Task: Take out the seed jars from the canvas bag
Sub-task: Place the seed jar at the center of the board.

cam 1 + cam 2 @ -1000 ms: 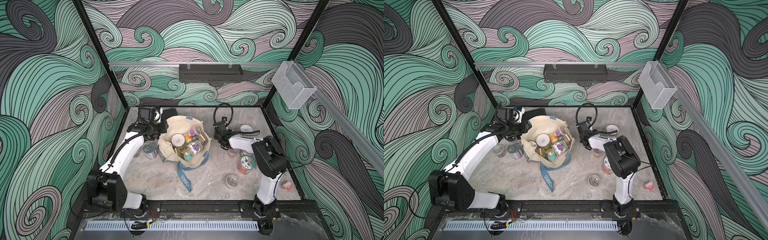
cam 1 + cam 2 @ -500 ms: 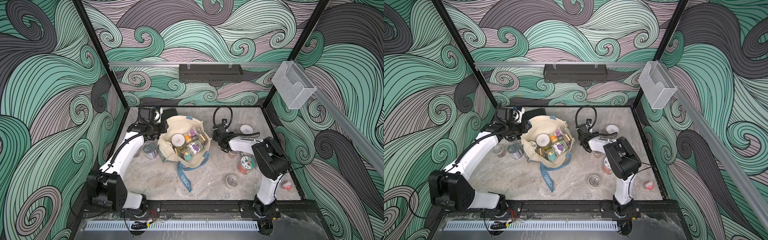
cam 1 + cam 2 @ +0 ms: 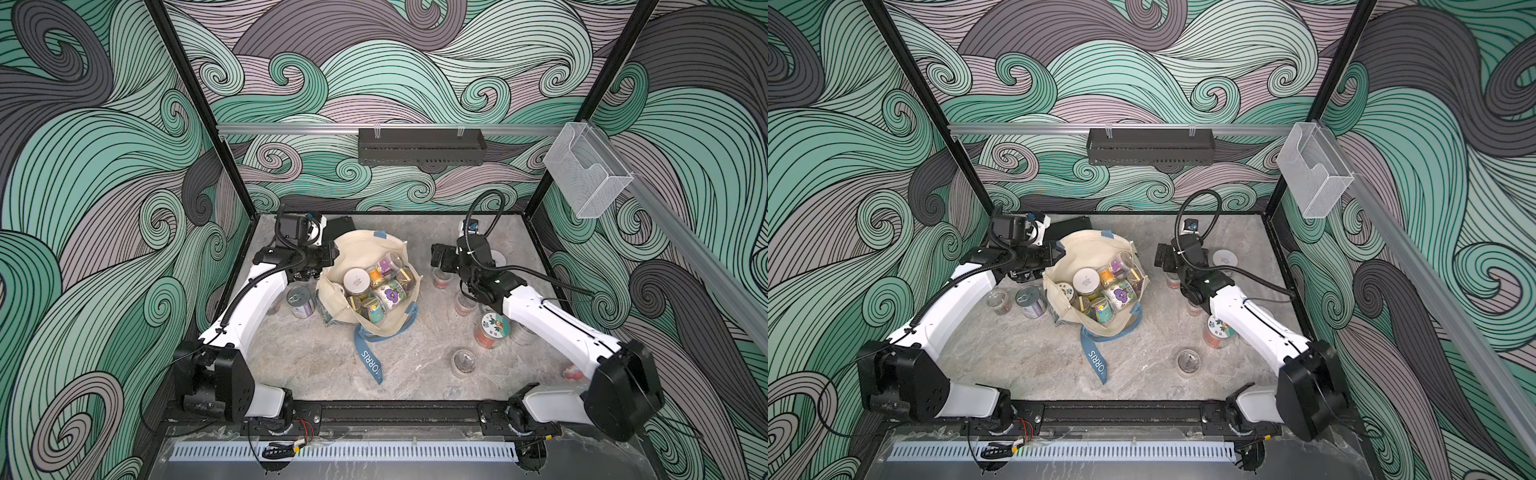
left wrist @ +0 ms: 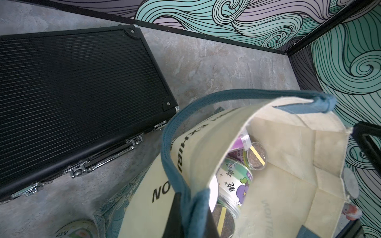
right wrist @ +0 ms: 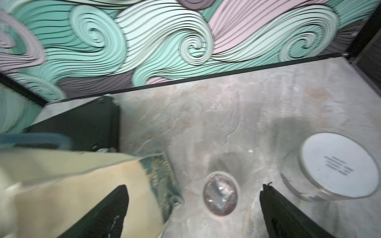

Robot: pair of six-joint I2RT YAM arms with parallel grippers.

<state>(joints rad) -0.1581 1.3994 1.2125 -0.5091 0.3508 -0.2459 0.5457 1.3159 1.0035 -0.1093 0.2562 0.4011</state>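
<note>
Could tip the small seed jar (image 5: 221, 194) on the desk (image 3: 291, 365) if swinging the wide-apart right gripper (image 5: 194, 186) low toward the canvas bag (image 3: 361, 245), rim clamped in the left gripper (image 3: 1059, 252)

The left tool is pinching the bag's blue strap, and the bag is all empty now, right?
Not empty. The left tool does pinch the blue strap, but the canvas bag has several seed jars inside, as both top views show.
</note>
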